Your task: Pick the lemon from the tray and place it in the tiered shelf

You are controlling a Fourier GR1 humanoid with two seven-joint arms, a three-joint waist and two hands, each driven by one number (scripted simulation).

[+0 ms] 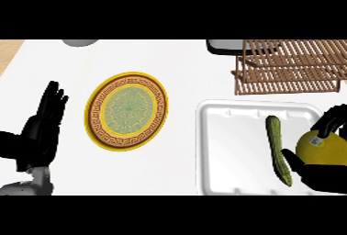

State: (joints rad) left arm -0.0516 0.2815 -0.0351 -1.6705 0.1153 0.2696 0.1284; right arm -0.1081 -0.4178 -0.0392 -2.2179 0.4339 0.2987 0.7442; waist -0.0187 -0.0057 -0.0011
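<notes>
A yellow lemon sits at the right edge of the white tray. My right hand curls round it, fingers over its top and thumb at its lower left. Whether the lemon is lifted off the tray I cannot tell. The wooden tiered shelf stands at the back right, beyond the tray. My left hand rests open at the left edge, fingers up.
A long green cucumber lies on the tray just left of the lemon. A round yellow and brown patterned plate lies mid-counter. A dark object sits left of the shelf, a grey one at the back left.
</notes>
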